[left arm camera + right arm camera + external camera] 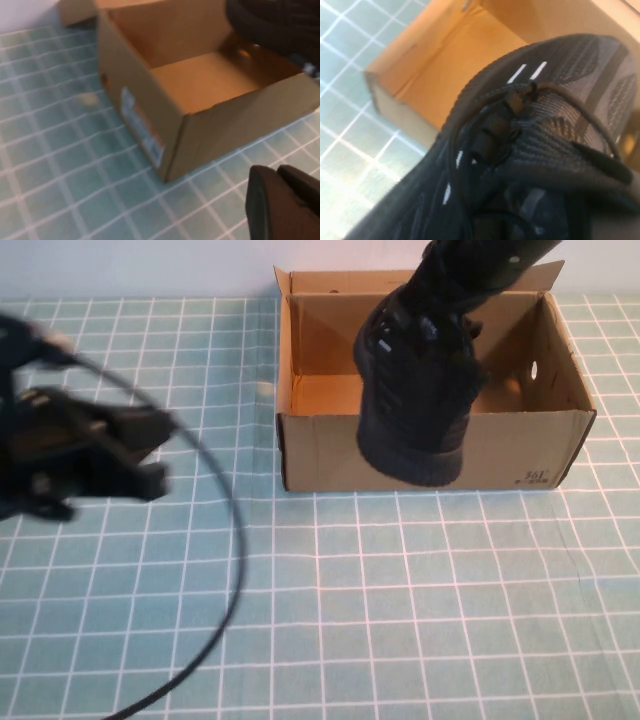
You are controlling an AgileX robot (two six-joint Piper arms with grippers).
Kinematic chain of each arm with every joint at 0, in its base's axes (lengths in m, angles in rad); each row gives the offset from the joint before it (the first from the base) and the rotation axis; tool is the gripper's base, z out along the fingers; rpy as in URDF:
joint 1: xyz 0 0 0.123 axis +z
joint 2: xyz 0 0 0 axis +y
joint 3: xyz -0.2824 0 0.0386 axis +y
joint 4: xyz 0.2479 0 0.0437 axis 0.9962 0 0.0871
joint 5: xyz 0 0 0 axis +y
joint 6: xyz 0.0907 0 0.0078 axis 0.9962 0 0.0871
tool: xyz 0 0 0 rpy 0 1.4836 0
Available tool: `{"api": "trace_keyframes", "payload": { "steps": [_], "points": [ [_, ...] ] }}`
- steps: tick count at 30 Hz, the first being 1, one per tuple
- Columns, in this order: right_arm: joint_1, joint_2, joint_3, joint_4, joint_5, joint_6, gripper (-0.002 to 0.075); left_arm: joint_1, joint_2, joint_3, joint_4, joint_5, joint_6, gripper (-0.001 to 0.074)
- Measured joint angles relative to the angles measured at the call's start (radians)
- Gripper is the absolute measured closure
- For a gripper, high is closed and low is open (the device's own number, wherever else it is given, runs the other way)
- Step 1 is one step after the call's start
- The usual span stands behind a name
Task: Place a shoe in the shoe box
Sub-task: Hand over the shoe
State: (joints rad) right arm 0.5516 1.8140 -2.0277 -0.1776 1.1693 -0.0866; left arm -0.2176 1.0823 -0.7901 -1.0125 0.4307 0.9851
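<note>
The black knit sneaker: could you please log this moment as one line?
right tool: holding black knit sneaker above open brown cardboard box | left tool: over table, left of box | sneaker not yet inside

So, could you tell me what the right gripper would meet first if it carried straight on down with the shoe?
Probably the shoe box's front rim: the right gripper holds the shoe above the open box, though depth is unclear. The left gripper hangs to the left.

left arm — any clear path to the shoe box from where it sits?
Probably yes. The left hand sits over the table left of the shoe box, nothing between them. The right hand, hidden, holds the shoe above the box.
</note>
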Motion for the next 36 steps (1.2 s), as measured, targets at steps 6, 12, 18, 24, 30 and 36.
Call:
{"api": "trace_keyframes", "payload": {
  "steps": [6,12,18,24,30,36],
  "points": [
    [-0.044,0.037,-0.033,0.026,0.000,0.001,0.0729,-0.226,0.151,-0.125,-0.005,-0.130,0.039,0.0738],
    [-0.048,0.080,-0.086,0.046,0.001,0.022,0.0729,-0.380,0.191,-0.200,0.025,-0.152,0.159,0.0618],
    [-0.048,0.120,-0.137,0.048,0.004,0.026,0.0729,-0.417,0.201,-0.202,-0.024,-0.154,0.232,0.0260],
    [-0.048,0.140,-0.141,0.050,0.004,0.033,0.0729,-0.421,0.238,-0.202,-0.205,-0.154,0.344,0.0090],
    [-0.048,0.153,-0.142,0.066,0.004,0.035,0.0729,-0.467,0.293,-0.202,-0.434,-0.207,0.538,0.0075],
    [-0.048,0.153,-0.142,0.072,0.004,0.035,0.0729,-0.501,0.354,-0.231,-0.593,-0.271,0.698,0.0073]
  ]
}}
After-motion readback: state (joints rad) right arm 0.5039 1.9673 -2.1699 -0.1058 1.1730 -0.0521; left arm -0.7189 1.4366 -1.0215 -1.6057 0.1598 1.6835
